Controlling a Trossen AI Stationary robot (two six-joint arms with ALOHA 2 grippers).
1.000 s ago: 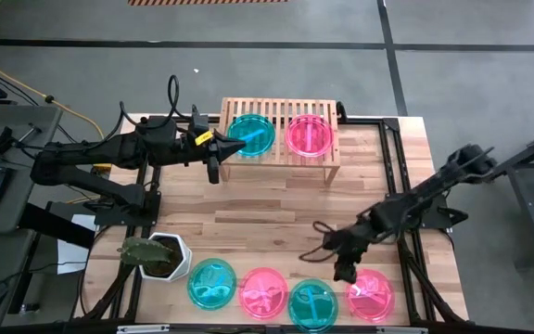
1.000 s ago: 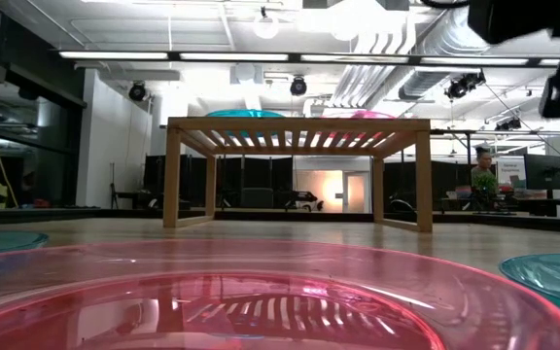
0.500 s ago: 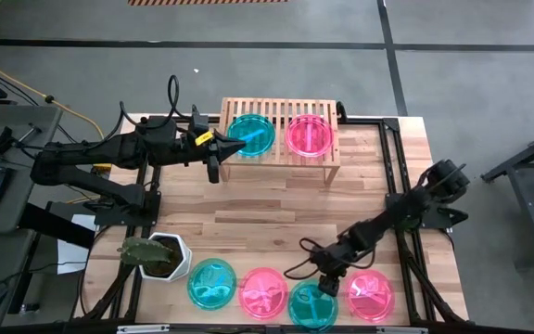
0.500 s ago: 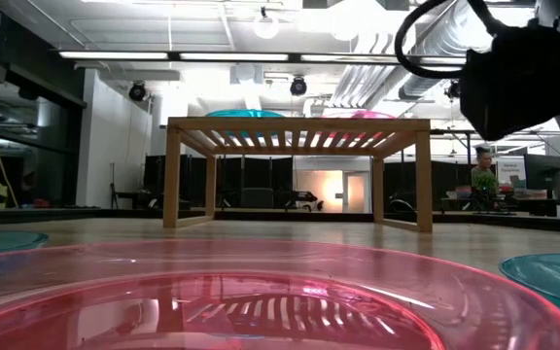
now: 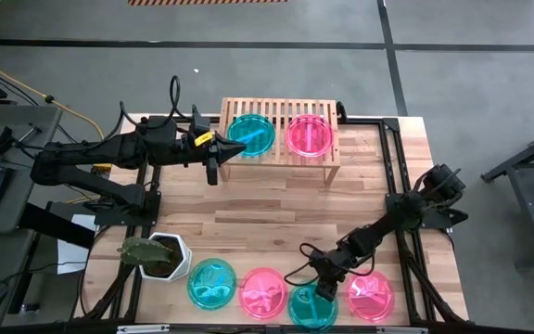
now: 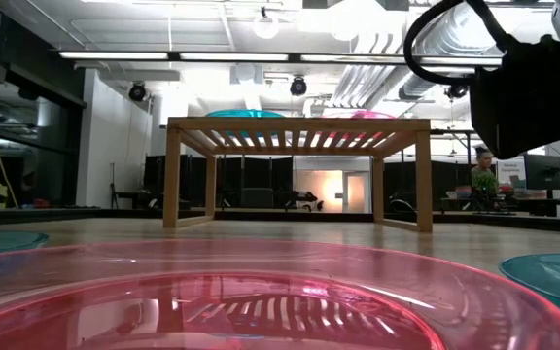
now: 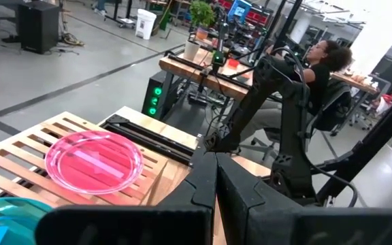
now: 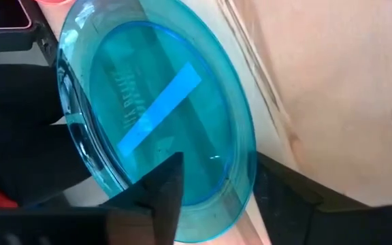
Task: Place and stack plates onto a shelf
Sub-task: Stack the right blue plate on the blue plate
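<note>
Shelf standing at the far edge of the table, carrying two plates side by side on its slats: a teal plate toward the left arm, a pink plate toward the right arm. Left gripper parked just beside the shelf's left end, at the teal plate's rim, fingers clenched together with nothing between them. From the left wrist, the same pink plate lying flat on the shelf, a person seated at a desk in the room beyond.

Four more plates in a row along the table's near edge, well apart from the shelf: teal, pink, teal, pink. White pot with a plant near the first teal one.

Right gripper down at the far rim of the second teal plate in that row, opposite the shelf's right half. Seen from the right wrist, one dark finger over the plate's inside and the other outside its rim, jaws straddling the edge, parted; firm clamp not discernible.

From table height, the shelf ahead and a pink plate close up.
</note>
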